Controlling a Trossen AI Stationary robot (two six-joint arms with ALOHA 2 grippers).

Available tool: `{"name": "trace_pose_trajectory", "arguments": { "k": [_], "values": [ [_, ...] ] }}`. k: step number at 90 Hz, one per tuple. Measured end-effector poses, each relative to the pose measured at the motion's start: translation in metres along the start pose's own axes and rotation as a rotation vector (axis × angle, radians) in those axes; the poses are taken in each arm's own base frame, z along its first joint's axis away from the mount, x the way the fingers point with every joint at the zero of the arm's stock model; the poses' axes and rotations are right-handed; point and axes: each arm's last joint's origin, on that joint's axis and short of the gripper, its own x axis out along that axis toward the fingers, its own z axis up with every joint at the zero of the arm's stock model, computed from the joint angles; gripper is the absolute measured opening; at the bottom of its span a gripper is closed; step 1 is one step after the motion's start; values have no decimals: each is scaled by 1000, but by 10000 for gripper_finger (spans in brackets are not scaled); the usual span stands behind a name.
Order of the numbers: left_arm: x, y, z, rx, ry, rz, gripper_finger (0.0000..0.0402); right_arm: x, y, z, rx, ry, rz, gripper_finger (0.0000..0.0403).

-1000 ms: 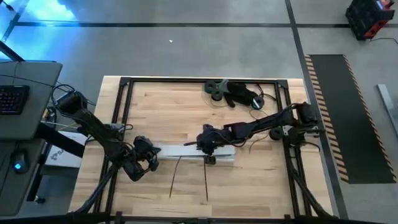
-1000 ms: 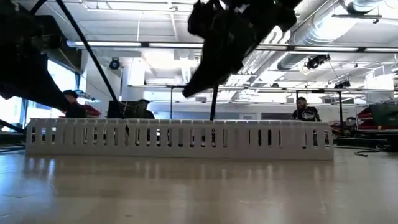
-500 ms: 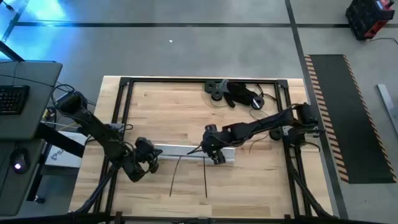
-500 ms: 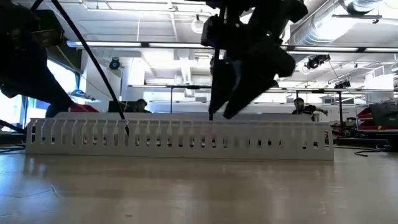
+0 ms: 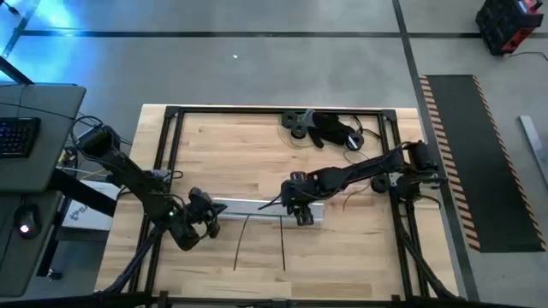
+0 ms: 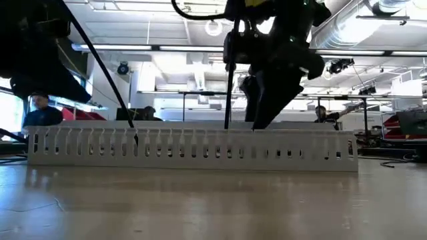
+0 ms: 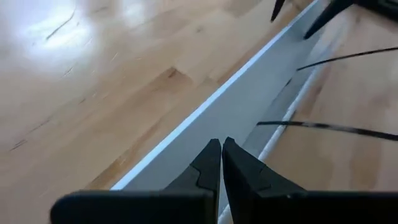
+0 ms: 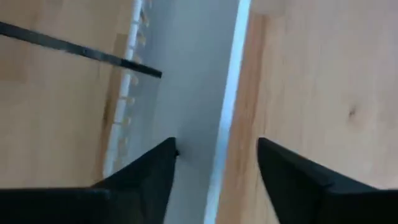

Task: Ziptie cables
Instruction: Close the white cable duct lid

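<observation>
I see a long white slotted tray (image 5: 257,208) lying across the wooden table (image 5: 240,154). My right gripper (image 5: 300,214) hangs over its right end with fingers spread apart, holding nothing. My left gripper (image 5: 208,221) sits at the left end, fingers pressed together. Two thin dark cables (image 5: 283,248) stick out of the tray toward the front edge. A black gadget (image 5: 330,128) lies at the back. In the low view, the tray wall hides what may be inside.

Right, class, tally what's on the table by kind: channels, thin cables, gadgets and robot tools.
White slotted channel: 1
Thin dark cables: 2
Black gadget: 1
Robot tools, left tool and right tool: 2
Total: 6
</observation>
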Motion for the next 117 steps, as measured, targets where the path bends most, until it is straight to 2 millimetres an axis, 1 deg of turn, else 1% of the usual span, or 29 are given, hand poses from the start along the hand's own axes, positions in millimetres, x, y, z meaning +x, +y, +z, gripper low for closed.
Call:
{"name": "trace_pose_trajectory", "arguments": {
  "k": [14, 30, 35, 43, 55, 66, 77, 85, 93, 101, 109, 117],
  "values": [
    [0, -4, 2, 8, -28, -25, 0, 0, -1, -4, 16, 36, 16, 107],
    [-1, -12, 7, 15, -88, -63, 0, 0, -1, -3, 43, 32, 18, 24],
    [-1, -16, 10, 52, -117, -75, 0, -5, -1, -2, 60, 27, 9, 12],
    [-7, -29, 20, 164, -165, -101, 0, -13, 0, 0, 77, 15, 18, 15],
    [-20, -51, 43, 306, -249, -101, 0, -39, 1, 6, 79, -30, 12, 8],
    [-34, -68, 62, 380, -313, -92, 0, -58, 2, 6, 94, -77, -5, 6],
    [-47, -79, 73, 420, -343, -106, 0, -81, 8, 5, 94, -127, 6, 4],
    [-53, -82, 74, 425, -347, -125, 0, -89, 21, 1, 78, -134, 66, 2],
    [-57, -83, 72, 430, -346, -139, 0, -89, 36, -4, 52, -123, 174, 4],
    [-60, -83, 69, 412, -341, -158, 0, -80, 53, -15, 35, -83, 254, 4],
    [-62, -84, 66, 404, -337, -171, 0, -66, 66, -27, 31, -54, 281, 3],
    [-63, -84, 65, 401, -335, -177, 0, -55, 73, -39, 44, -31, 267, 2]
  ]
}}
